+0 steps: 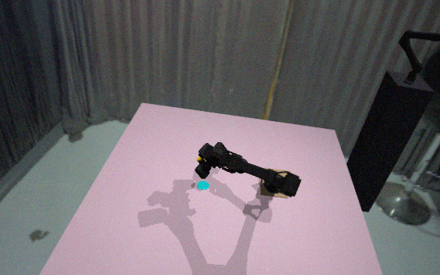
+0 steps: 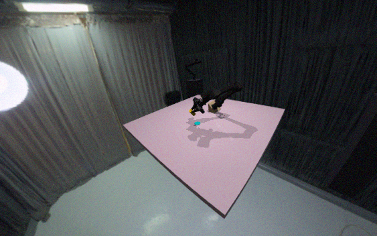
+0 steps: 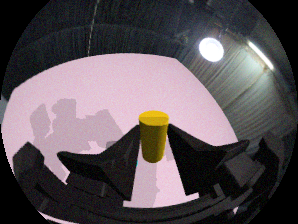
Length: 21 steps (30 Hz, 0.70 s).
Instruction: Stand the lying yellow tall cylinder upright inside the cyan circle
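The yellow cylinder (image 1: pixel 199 158) (image 2: pixel 192 112) (image 3: pixel 153 140) is held in the air between the fingers of my gripper (image 1: pixel 201 160) (image 3: pixel 153 127). In the wrist view one end face shows at the top and the body runs down between the fingertips. It looks tilted in the exterior view; its exact angle is hard to tell. The cyan circle (image 1: pixel 202 185) (image 2: pixel 197 123) lies flat on the table, below the gripper and slightly nearer the top camera. In the wrist view only a sliver of it shows beside the left finger. The fingers hide part of the cylinder in the top and exterior views.
The pink table (image 1: pixel 308 234) (image 2: pixel 220 174) (image 3: pixel 100 75) carries the arm's tan base plate (image 1: pixel 266 192) (image 2: pixel 212 107), to the right of the circle in the top view. The arm's shadows fall around the circle. A black pedestal (image 1: pixel 382 129) with another arm stands beyond the table.
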Motion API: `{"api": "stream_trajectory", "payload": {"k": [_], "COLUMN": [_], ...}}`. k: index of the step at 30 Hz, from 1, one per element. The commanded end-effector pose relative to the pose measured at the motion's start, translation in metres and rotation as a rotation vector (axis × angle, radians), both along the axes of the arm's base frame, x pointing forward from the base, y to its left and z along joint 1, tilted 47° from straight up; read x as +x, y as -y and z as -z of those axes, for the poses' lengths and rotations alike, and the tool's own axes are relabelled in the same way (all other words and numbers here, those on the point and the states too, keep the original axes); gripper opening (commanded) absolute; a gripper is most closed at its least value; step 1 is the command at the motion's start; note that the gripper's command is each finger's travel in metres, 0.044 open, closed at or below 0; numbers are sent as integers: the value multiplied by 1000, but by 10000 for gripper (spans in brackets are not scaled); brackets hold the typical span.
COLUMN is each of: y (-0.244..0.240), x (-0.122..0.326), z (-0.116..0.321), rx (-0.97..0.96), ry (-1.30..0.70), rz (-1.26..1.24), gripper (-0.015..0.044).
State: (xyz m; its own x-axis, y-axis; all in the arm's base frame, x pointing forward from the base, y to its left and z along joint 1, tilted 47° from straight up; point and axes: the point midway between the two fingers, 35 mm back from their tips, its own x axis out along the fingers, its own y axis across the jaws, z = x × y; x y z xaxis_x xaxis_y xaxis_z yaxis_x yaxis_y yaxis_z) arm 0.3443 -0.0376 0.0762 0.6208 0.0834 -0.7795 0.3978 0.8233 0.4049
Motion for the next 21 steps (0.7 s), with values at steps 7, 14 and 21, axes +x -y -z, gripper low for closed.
{"api": "stream_trajectory", "payload": {"k": [7, 14, 21], "y": [1, 0, 0], "x": [-1, -3, -4], "z": [-6, -9, -12], "rx": [-11, -13, -13], "ry": [66, 109, 152], "rz": [45, 73, 101], "gripper": [105, 105, 105]}}
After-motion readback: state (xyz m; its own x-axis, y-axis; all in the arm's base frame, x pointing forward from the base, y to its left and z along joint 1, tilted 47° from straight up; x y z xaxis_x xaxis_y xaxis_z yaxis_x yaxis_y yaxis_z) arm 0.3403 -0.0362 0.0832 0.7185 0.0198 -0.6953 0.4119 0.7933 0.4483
